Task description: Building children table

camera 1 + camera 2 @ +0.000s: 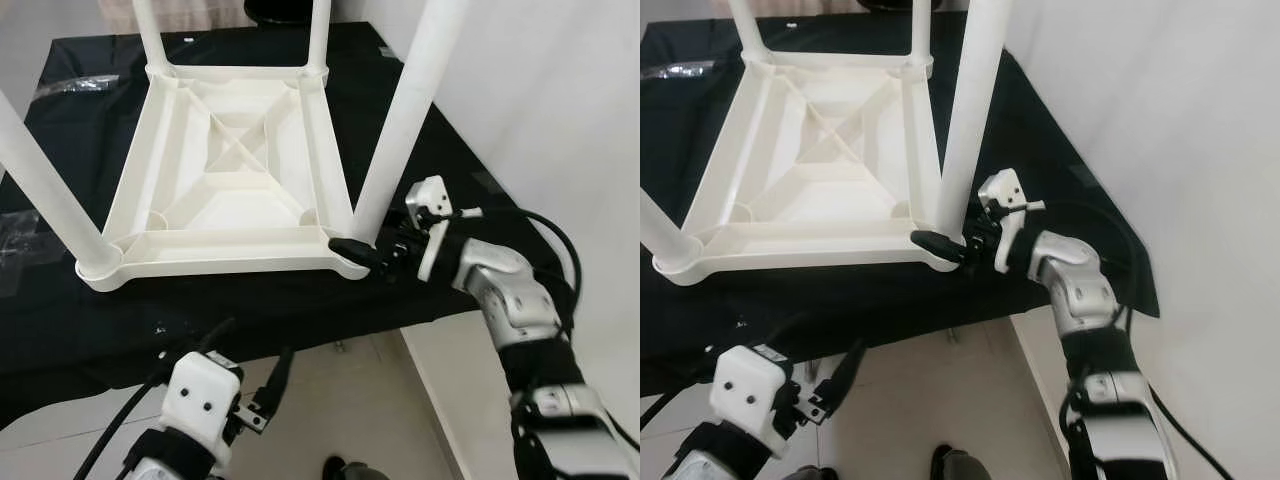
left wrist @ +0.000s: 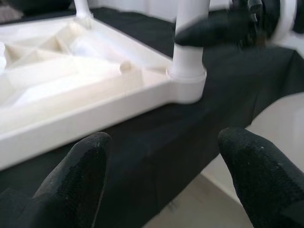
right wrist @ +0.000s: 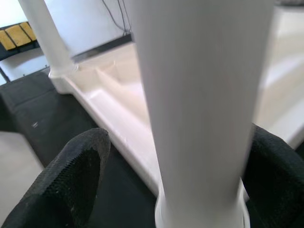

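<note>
I have the table [image 1: 225, 170] upside down on a black cloth [image 1: 80, 310], its ribbed underside facing up and four legs standing up out of the corner sockets. The leg [image 1: 400, 130] that matters is the one at the near right corner, and my right gripper [image 1: 362, 252] is at its base, low down by the socket. In the right wrist view the leg [image 3: 199, 109] runs straight up between the two fingers [image 3: 78, 171], one on each side of it. The fingers are spread wider than the leg, with a gap on the left, so I treat it as straddled, not gripped.

The leg's long axis is close to vertical, leaning slightly away to the upper right in the head views, and my gripper reaches it from the right side, crosswise to that axis. So any push or twist to seat it has to go down along the leg into the socket, not sideways, or the light table may slide on the cloth.

My left gripper [image 1: 245, 385] is held just past the near edge of the cloth, over the floor [image 1: 350, 400], fingers apart and holding nothing. It points toward that same corner but is well apart from it. The right arm is plainly the nearer one.
</note>
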